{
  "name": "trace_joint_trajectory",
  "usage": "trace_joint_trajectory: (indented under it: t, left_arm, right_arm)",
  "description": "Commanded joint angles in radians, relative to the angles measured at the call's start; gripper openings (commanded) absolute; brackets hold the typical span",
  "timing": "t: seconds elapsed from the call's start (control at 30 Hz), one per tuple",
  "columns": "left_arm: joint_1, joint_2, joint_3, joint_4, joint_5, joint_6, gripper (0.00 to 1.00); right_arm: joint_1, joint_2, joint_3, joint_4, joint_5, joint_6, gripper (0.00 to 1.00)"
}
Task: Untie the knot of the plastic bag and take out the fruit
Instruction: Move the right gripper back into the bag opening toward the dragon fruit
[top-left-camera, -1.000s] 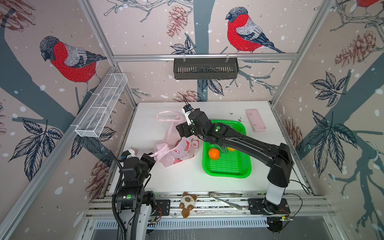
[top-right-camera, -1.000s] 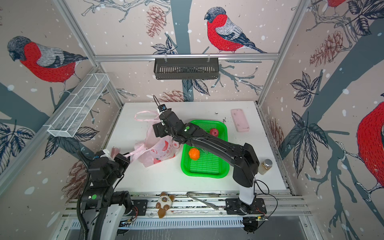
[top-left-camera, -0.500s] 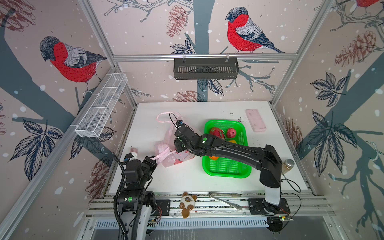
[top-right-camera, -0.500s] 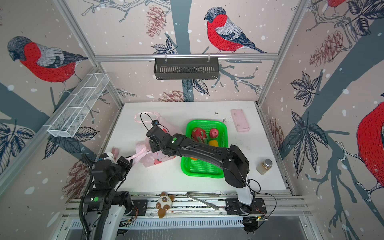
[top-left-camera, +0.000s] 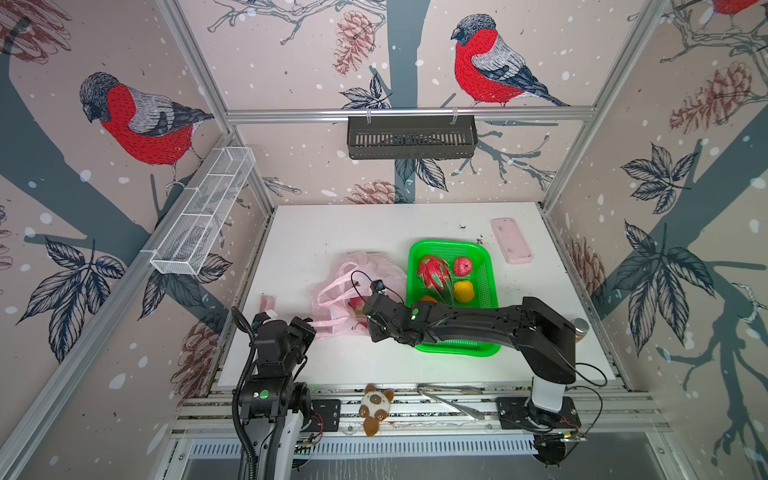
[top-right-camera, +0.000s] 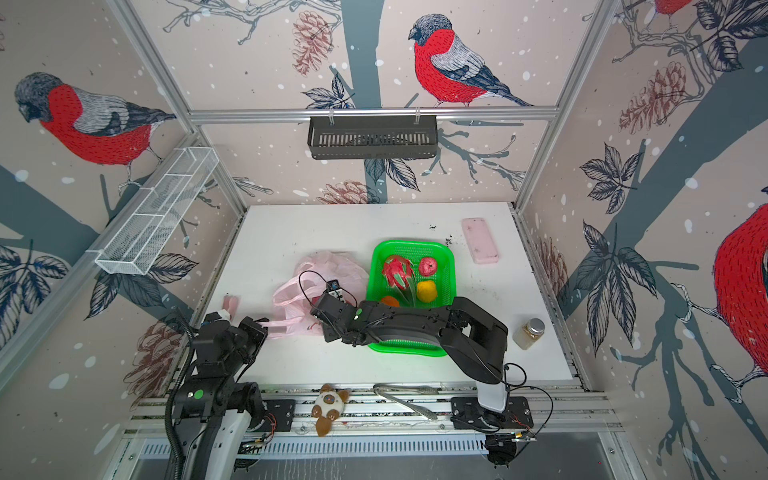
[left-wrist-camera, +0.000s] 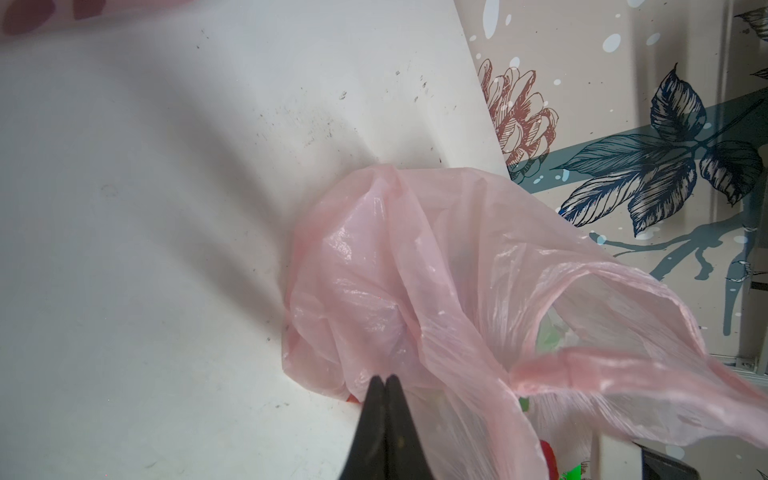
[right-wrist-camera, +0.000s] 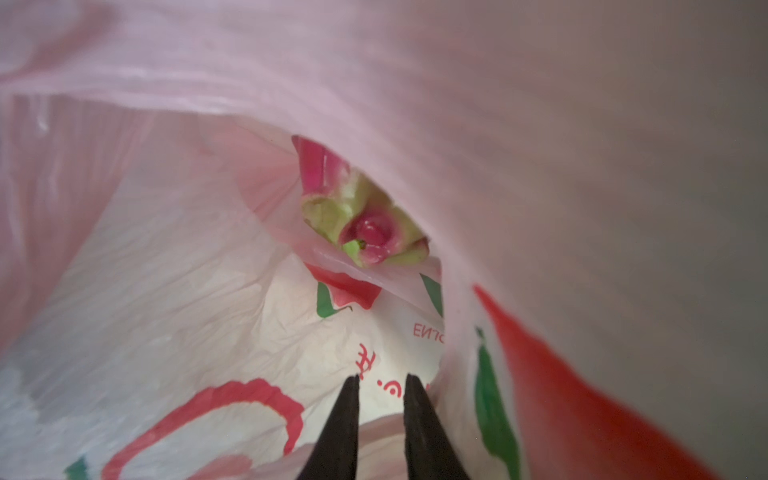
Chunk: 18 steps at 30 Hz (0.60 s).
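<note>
The pale pink plastic bag (top-left-camera: 357, 272) (top-right-camera: 328, 268) lies left of the basket with its mouth open and its handles loose; the knot is out of view. My left gripper (top-left-camera: 309, 327) (left-wrist-camera: 385, 377) is shut on a fold of the bag's rim (left-wrist-camera: 415, 270). My right gripper (right-wrist-camera: 381, 376) is inside the bag, jaws a narrow gap apart with only printed film behind them. One dragon fruit (right-wrist-camera: 365, 224) lies deeper in the bag, ahead of the tips and apart from them. In the basket lie a dragon fruit (top-left-camera: 434, 272), a red fruit (top-left-camera: 463, 266), a yellow fruit (top-left-camera: 464, 291) and an orange fruit (top-left-camera: 428, 298), half hidden by my right arm (top-left-camera: 457, 322).
The green basket (top-left-camera: 482, 255) stands right of the bag, under my right arm. A pink slab (top-left-camera: 511, 241) lies at the back right and a jar (top-right-camera: 528, 332) at the right edge. A small pink scrap (top-left-camera: 268, 301) sits by the left edge. A plush toy (top-left-camera: 376, 407) and tongs (top-left-camera: 451, 401) rest on the front rail.
My right gripper came down from above the back of the bag and forward into its mouth, its jaws narrowing. The left gripper kept its hold; the bag shifted slightly.
</note>
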Motion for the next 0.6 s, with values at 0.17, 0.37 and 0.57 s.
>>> trace_joint_trajectory:
  t: [0.17, 0.37, 0.57]
  left_arm:
    - [-0.004, 0.002, 0.022, -0.044, 0.01, -0.004, 0.0]
    - [-0.015, -0.007, 0.006, -0.049, 0.016, 0.001, 0.0]
    - [-0.029, -0.011, -0.005, -0.041, 0.021, 0.001, 0.0]
  right_arm:
    - [-0.002, -0.002, 0.079, -0.032, 0.116, -0.001, 0.3]
    - [0.006, -0.008, 0.116, -0.04, 0.15, 0.009, 0.35]
    - [0.002, 0.049, 0.206, -0.075, 0.168, 0.011, 0.38]
